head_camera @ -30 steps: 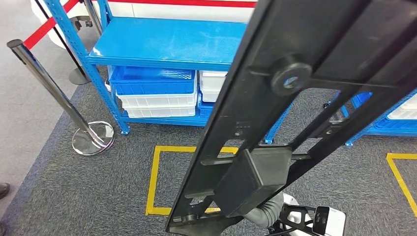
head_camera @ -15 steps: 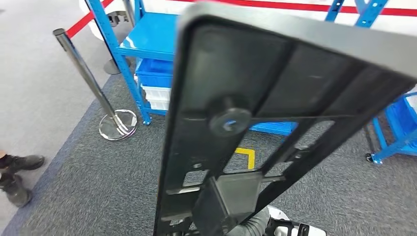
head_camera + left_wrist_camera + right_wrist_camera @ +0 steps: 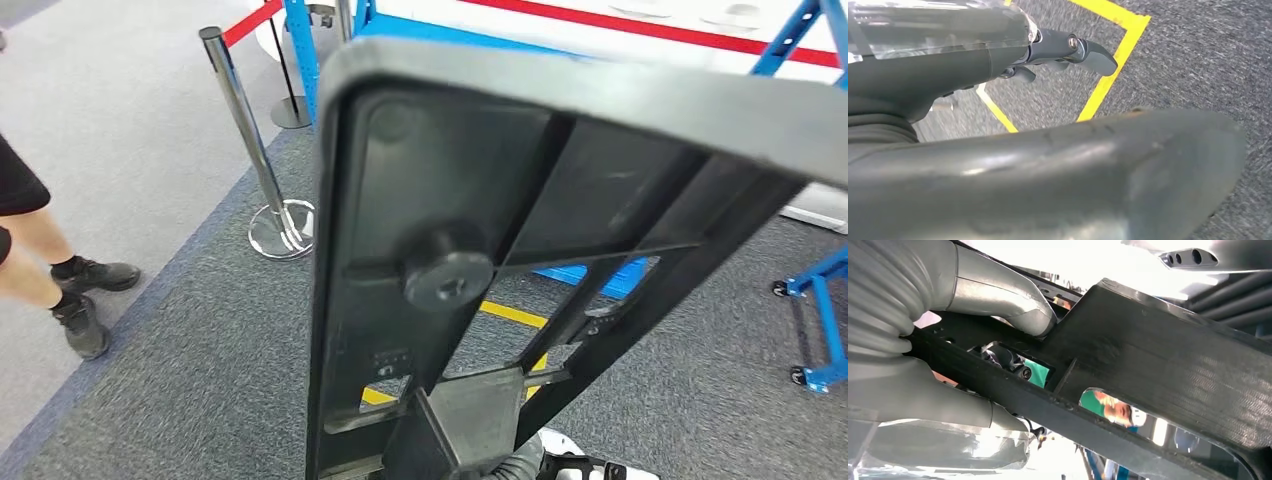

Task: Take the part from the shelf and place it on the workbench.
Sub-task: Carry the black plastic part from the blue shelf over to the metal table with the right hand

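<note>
The black part [image 3: 520, 230], a long ribbed plastic frame, rises tilted close before the head camera, above the grey carpet [image 3: 180, 390]. The right hand [image 3: 948, 340] holds it at its lower end, thumb and fingers clamped over a bar of the frame. The left hand [image 3: 1068, 50] holds nothing, its fingers loosely curled above the yellow floor tape [image 3: 1108, 80]. Since a second ago the whole view has swung: the blue shelf [image 3: 300, 40] now sits at the top edge, the chrome post [image 3: 245, 140] is nearer the middle, and more of a person's legs [image 3: 50, 270] shows at the left.
</note>
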You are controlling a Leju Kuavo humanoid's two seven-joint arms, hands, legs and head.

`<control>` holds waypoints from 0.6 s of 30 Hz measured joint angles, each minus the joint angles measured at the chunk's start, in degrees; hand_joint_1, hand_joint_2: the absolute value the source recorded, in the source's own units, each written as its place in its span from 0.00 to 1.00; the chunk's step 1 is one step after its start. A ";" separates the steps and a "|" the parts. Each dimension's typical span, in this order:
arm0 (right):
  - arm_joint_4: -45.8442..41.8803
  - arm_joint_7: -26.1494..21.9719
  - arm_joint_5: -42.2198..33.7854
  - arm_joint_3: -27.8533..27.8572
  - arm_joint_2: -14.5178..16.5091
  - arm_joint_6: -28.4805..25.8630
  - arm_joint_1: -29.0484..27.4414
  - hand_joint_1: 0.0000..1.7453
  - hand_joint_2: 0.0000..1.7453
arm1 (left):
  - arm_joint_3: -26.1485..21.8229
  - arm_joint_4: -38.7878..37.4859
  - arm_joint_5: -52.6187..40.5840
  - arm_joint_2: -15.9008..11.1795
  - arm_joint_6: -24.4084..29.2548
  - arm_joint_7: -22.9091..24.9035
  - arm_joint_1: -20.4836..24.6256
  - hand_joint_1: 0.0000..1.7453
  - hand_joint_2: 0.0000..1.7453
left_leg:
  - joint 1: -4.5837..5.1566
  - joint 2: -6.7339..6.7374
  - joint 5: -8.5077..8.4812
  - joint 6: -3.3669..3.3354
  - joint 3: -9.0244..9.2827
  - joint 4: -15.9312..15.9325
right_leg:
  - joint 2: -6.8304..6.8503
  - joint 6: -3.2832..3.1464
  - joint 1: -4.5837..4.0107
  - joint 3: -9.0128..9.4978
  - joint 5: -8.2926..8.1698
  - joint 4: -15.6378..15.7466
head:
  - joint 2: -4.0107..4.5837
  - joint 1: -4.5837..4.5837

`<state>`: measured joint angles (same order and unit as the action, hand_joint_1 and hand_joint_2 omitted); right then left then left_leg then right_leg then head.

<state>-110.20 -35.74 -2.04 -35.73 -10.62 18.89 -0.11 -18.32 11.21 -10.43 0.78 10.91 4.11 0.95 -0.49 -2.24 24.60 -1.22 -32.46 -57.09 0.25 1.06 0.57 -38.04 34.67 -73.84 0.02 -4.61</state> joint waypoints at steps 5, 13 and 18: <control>0.10 0.00 0.28 0.51 0.43 1.44 0.61 1.00 1.00 | -0.84 0.02 0.40 -0.21 0.01 -1.15 0.29 0.00 0.00 | 0.01 -3.44 -0.09 1.19 -0.87 -1.07 | -4.12 -0.12 0.74 6.67 -6.88 14.44 | 0.00 -0.01; 0.26 0.00 0.89 1.56 2.61 2.12 2.21 1.00 1.00 | -1.70 0.02 -0.19 -1.00 -0.46 -2.87 0.61 0.00 0.00 | -0.20 1.24 6.25 3.27 -7.63 -13.98 | 0.86 -2.47 0.17 6.58 -7.42 15.57 | 0.00 -0.01; 0.33 0.00 2.14 1.59 3.93 1.32 2.63 1.00 1.00 | -1.81 0.02 -0.42 -1.91 -1.08 -4.34 0.45 0.00 0.00 | -0.09 3.66 2.81 2.93 -3.54 -8.30 | 4.66 -2.34 -0.20 6.73 -7.19 15.45 | 0.00 -0.01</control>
<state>-109.87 -35.74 0.10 -34.14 -6.69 20.21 2.51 -20.13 11.23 -10.84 -1.13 9.83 -0.24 1.40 -0.58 1.42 27.41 1.71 -36.00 -65.39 4.91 -1.29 0.37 -31.32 27.48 -58.38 0.02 -4.62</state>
